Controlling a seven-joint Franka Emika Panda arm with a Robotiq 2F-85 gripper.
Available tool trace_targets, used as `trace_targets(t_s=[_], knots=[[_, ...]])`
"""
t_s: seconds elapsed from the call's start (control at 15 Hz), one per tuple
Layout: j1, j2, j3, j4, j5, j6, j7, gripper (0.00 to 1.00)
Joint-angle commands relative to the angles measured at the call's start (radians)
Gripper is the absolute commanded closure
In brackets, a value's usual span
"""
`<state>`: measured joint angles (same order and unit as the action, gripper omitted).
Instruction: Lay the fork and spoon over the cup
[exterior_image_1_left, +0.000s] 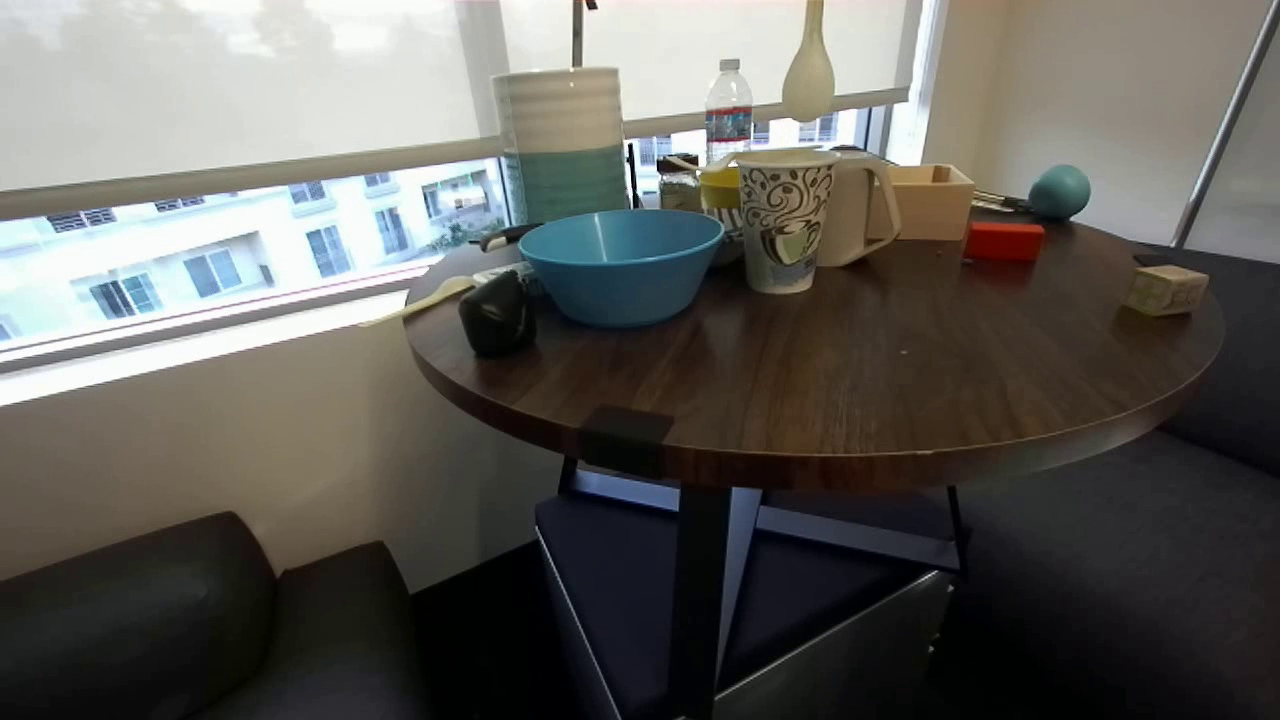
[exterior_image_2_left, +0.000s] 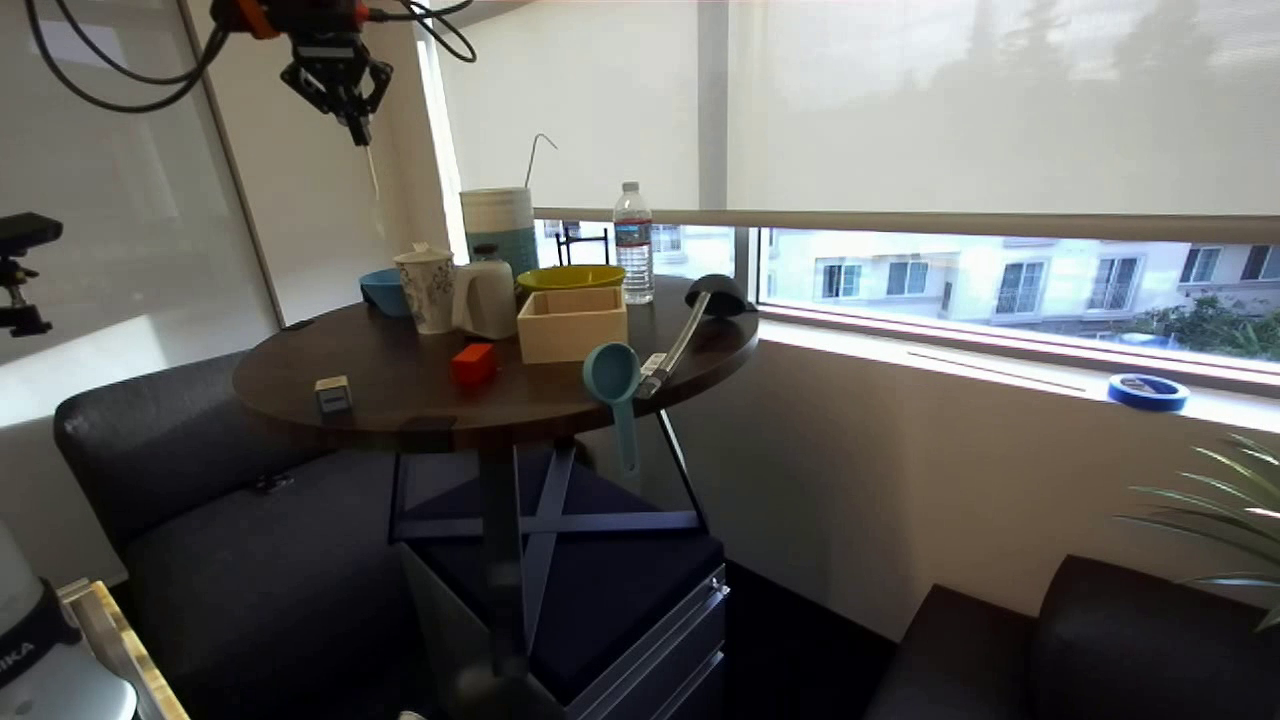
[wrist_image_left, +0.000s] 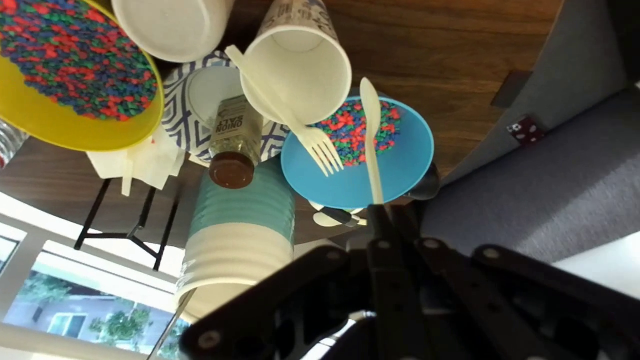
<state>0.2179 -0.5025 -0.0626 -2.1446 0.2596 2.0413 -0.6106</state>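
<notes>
Wrist view: label (wrist_image_left: 230, 117) on spice jar (wrist_image_left: 233, 147) reads "ONION SALT". In an exterior view: letters "IKA" on dark band (exterior_image_2_left: 22, 650) of grey-white appliance (exterior_image_2_left: 65, 690), at frame edge. Water bottle (exterior_image_2_left: 636, 280), both exterior views: wrapper (exterior_image_2_left: 632, 234) print illegible.

My gripper (wrist_image_left: 390, 212) black; fork (wrist_image_left: 287, 113) and spoon (wrist_image_left: 370, 142) cream; cup (exterior_image_1_left: 785, 222) cream-white, dark swirls; bowl (exterior_image_1_left: 622, 282) blue; tabletop (exterior_image_1_left: 850, 375) brown woodgrain.

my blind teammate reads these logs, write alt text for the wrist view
A black end effector grips a cream plastic-looking spoon; behind it, a round light-blue bowl of multicoloured bits. A cream plastic-looking fork lies across the rim of a tapered white, dark-patterned cup. A round yellow bowl sits upper left.
</notes>
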Motion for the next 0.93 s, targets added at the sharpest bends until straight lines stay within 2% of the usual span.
trace_targets(t_s=[0.0,0.47,0.87], knots=[[-0.002,-0.005,-0.062,-0.006,0.135,-0.037,0.029,0.99],[-0.045,-0.016,-0.169,-0.108,0.389,-0.037,0.041,0.99],[-0.132,-0.024,-0.180,-0.211,0.617,-0.010,0.067,0.99]])
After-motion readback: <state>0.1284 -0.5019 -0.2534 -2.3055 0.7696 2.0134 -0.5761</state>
